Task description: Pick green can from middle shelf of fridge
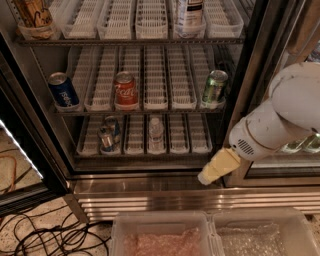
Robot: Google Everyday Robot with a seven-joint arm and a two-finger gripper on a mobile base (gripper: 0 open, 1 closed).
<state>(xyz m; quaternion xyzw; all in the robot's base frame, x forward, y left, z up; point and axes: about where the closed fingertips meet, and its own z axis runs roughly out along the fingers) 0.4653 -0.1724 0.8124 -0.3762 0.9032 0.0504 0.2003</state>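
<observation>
The green can (214, 87) stands upright in the rightmost lane tray of the middle shelf (165, 107) of the fridge (150, 185). A blue can (63, 91) stands at the left end of that shelf and a red cola can (125, 90) left of middle. My gripper (206, 178) is at the end of the white arm, low and to the right, in front of the fridge's steel base and well below the green can. It touches nothing.
The lower rack holds small cans (106, 136) and a bottle (156, 131). The top shelf holds a bottle (189, 14) and a container (33, 17). The door frame (252, 65) stands right of the can. Clear bins (165, 235) and cables (45, 235) are on the floor.
</observation>
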